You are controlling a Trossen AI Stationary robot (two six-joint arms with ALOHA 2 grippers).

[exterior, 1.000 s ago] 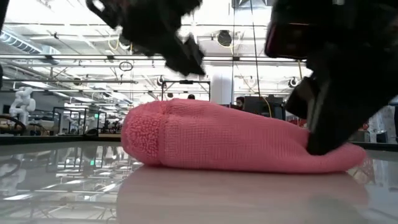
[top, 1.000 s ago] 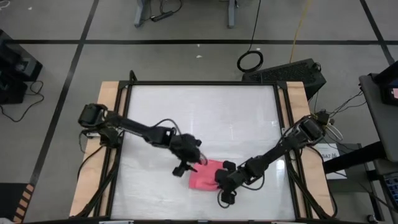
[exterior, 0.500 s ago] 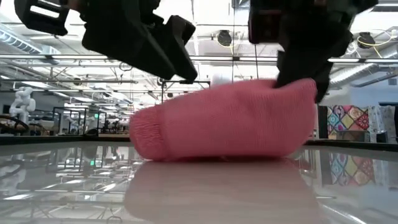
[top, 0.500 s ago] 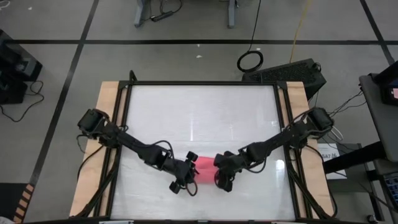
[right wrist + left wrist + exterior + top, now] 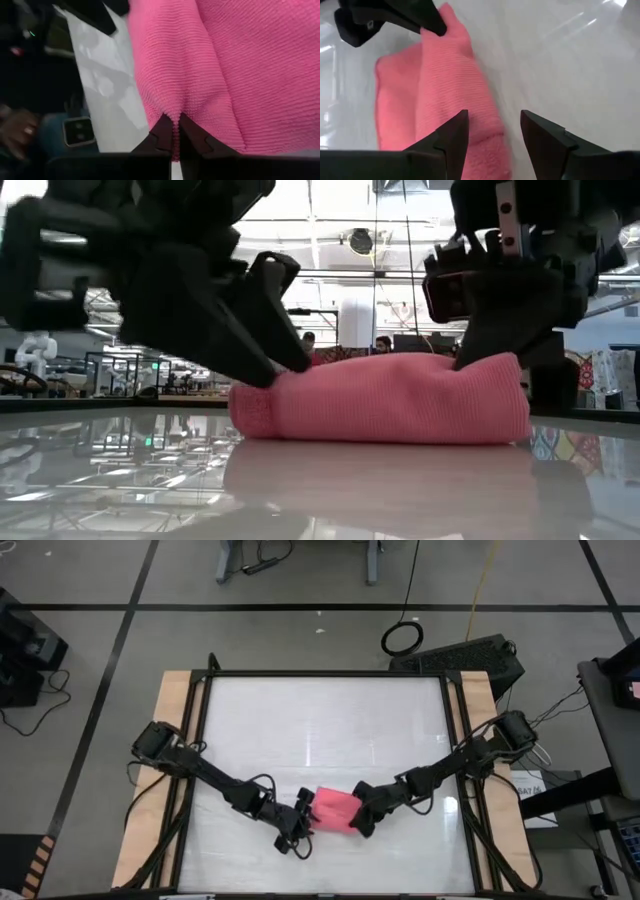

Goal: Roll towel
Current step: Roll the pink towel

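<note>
Near the front edge of the table [image 5: 330,710], about midway across, lies the towel [image 5: 334,809]: bright pink, plain knit, folded into a thick low roll lying flat on the glossy white top. The left gripper [image 5: 298,830] sits at its left end, fingers parted, one touching the cloth. The right gripper [image 5: 360,818] pinches a fold at the right end between closed fingers. No writing is legible. The far half of the table is open surface.
</note>
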